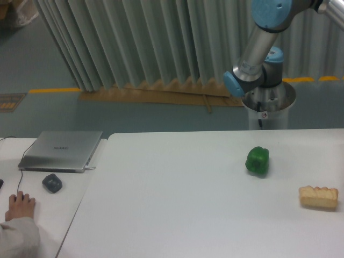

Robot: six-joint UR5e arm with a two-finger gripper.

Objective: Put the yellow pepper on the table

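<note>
Fixed camera: the large plain white rectangular tabletop [177,204] fills the lower frame. Only part of the grey-and-blue UR5e robot arm [257,51] shows, at top right: blue elbow cap, silver link, blue joint, silver base pedestal behind the far table edge. The arm's upper link runs out of frame at the top right, so the gripper is out of shot and whether its fingers are spread or pressed together cannot be told.

The glossy yellow bell pepper does not show anywhere in the frame; it is not on the table, so its place relative to the gripper cannot be given.

On the table: a glossy green bell pepper [257,160], below the arm's visible joints and near the far edge. A tan bread-like chunk [319,196] sits right of it, closer to the camera, near the right edge, well apart from the pepper.

Left side: a smaller white desk [40,188] with a closed silver laptop [60,150], a dark rounded object [52,183] in front of it, and a person's hand [20,205] in a light sleeve at the lower left corner.
</note>
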